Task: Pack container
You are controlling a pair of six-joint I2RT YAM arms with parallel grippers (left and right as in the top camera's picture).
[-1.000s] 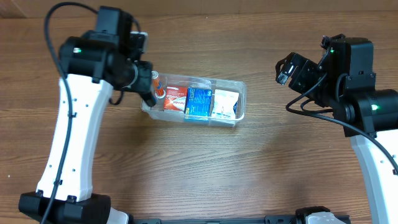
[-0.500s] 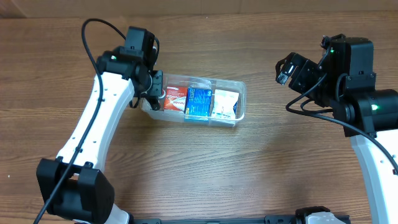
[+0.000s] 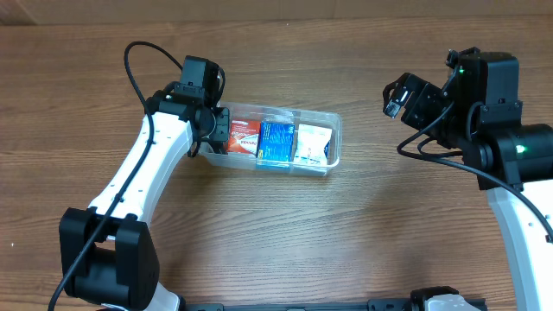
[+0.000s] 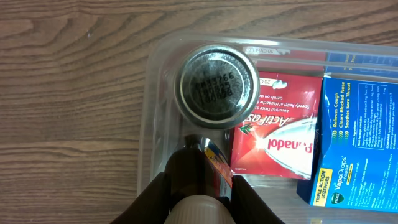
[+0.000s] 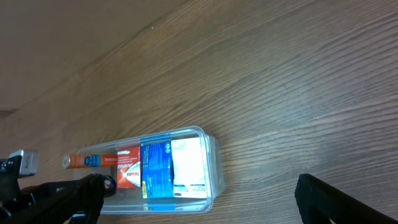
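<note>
apparently this is the placing step: the left gripper (image 4: 202,182) is clamped on an orange tube (image 4: 216,84), whose round base points ahead of the fingers into the end of the clear container (image 4: 149,124) beneath them. next, i'd judge, lower and let go. a red packet (image 4: 280,146) just right of the fingers touches the tube and crowds the slot, with a blue box (image 4: 354,143) beyond. the right gripper (image 3: 399,93) hangs well apart; it is fully open.

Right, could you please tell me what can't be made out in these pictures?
Overhead: the left hand largely hides the tube and the container's left end.
Left wrist: the frame edge cuts off the container's right end, white packet included.
Right wrist: the white packet's print is too small to read.
</note>
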